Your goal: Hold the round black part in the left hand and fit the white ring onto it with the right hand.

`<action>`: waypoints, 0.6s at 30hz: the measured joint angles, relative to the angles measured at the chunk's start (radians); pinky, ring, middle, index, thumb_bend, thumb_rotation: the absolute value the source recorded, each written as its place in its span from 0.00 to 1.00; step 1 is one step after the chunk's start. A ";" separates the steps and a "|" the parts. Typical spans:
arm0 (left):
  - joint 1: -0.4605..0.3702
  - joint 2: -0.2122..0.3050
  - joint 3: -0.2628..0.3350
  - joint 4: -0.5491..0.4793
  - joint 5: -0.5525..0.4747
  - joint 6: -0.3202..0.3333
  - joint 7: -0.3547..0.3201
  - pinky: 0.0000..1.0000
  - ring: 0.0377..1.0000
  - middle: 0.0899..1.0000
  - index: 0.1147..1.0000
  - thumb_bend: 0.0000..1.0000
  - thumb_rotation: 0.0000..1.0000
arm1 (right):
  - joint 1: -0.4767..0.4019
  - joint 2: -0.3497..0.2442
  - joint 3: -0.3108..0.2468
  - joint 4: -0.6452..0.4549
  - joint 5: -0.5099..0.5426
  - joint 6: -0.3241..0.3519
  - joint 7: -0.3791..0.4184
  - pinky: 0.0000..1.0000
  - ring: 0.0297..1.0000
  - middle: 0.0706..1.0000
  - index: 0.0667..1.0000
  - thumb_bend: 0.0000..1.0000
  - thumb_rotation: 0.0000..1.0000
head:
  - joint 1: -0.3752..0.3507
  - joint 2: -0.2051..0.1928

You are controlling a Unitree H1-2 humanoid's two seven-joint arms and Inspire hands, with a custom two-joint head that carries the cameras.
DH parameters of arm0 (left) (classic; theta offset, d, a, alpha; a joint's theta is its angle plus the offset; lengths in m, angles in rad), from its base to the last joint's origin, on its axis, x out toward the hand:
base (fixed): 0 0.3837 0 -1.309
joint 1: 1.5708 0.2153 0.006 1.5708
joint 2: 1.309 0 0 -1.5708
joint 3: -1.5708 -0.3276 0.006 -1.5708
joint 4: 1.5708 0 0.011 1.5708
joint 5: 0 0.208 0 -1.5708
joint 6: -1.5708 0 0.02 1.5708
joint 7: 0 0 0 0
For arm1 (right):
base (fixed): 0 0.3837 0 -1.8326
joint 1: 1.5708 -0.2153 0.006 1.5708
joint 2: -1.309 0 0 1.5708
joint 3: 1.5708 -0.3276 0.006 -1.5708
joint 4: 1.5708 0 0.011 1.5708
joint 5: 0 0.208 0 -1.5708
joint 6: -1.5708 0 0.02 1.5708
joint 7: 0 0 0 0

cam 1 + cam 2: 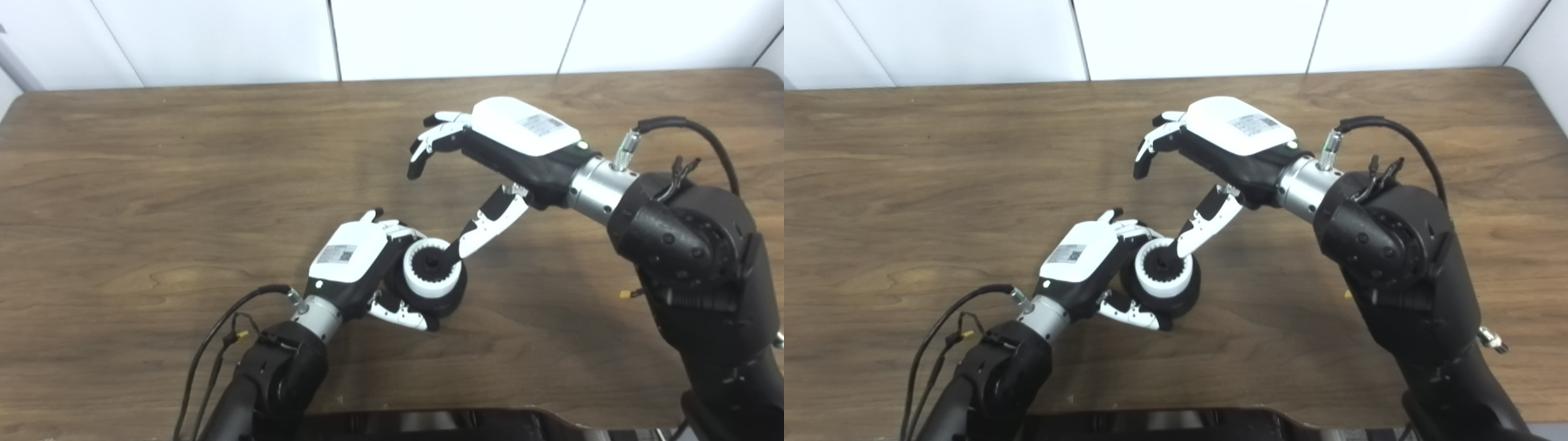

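Observation:
The round black part [452, 296] rests on the wooden table [153, 202] near its middle, tilted toward the camera. My left hand [361, 260] is shut on it, fingers over its far side and thumb under its near edge. The white toothed ring [415, 277] sits on the black part, around its dark hub. My right hand [490, 153] hovers up and to the right with fingers spread and holds nothing. Its thumb [487, 223] reaches down and its tip touches the ring's upper right edge near the hub.
The table's far edge meets a white wall. A dark base [429, 425] lies at the near edge between my arms. Black cables [214, 334] hang from the left wrist, and another [704, 131] loops above the right forearm.

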 measured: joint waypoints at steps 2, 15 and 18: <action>0.000 0.001 -0.001 -0.014 0.009 0.010 -0.036 1.00 0.91 0.87 0.87 1.00 0.41 | 0.001 0.000 0.000 0.000 0.000 0.000 -0.001 0.81 0.93 0.81 0.65 1.00 0.38 | 0.000 0.000; -0.023 0.004 0.014 -0.052 0.071 0.046 -0.172 1.00 0.95 0.93 0.92 1.00 0.49 | 0.012 0.000 -0.002 0.000 -0.002 0.006 -0.003 0.82 0.93 0.81 0.65 1.00 0.37 | 0.009 -0.015; -0.036 0.005 0.028 -0.074 0.073 0.074 -0.242 1.00 0.98 0.96 0.95 1.00 0.43 | 0.015 0.002 -0.002 0.000 -0.002 0.006 -0.005 0.82 0.93 0.81 0.65 1.00 0.38 | 0.011 -0.020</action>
